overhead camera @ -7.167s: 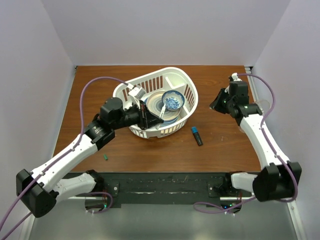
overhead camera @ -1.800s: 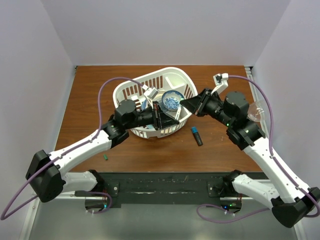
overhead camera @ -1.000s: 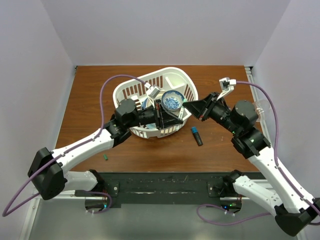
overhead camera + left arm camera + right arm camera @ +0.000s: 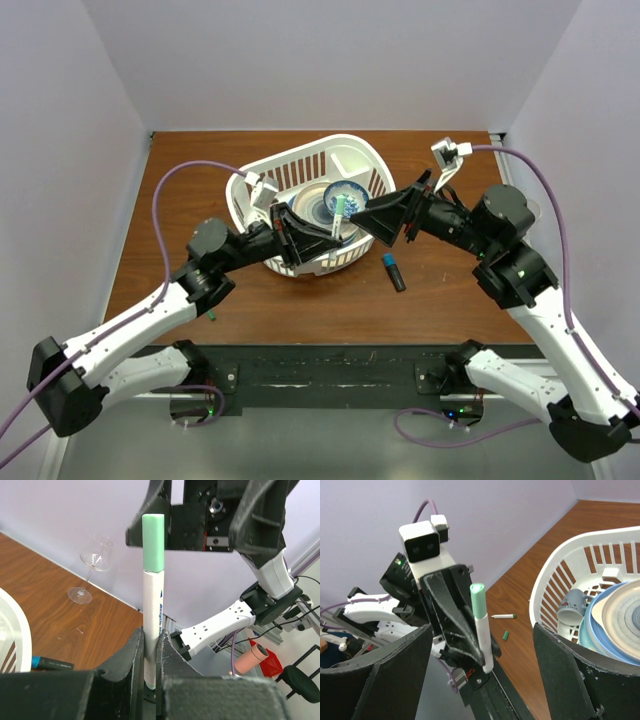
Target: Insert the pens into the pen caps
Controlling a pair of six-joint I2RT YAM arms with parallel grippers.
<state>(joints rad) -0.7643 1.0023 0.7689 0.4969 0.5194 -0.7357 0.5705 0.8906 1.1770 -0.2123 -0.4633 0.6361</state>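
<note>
My left gripper (image 4: 151,641) is shut on a white pen (image 4: 153,605), held upright above the basket's near side. A light green pen cap (image 4: 153,542) sits on the pen's top end. From above, the capped pen (image 4: 340,214) stands between my left gripper (image 4: 334,233) and my right gripper (image 4: 373,221). My right gripper (image 4: 481,639) is open, its fingers (image 4: 385,680) wide on either side of the capped pen (image 4: 482,625) without touching it. On the table lie another white pen (image 4: 503,616), a small dark green cap (image 4: 505,635) and a black marker (image 4: 393,272) with a blue end.
A white basket (image 4: 375,175) at the table's middle holds stacked plates (image 4: 620,615), a blue-patterned bowl (image 4: 352,194) and a mug (image 4: 572,612). A wine glass (image 4: 92,565) stands at the table's far right. The loose green cap (image 4: 212,314) lies near the left front edge.
My right gripper has opened wide, letting go of the green cap, which stays on the pen. The left arm has drawn back to the left, still gripping the pen.
</note>
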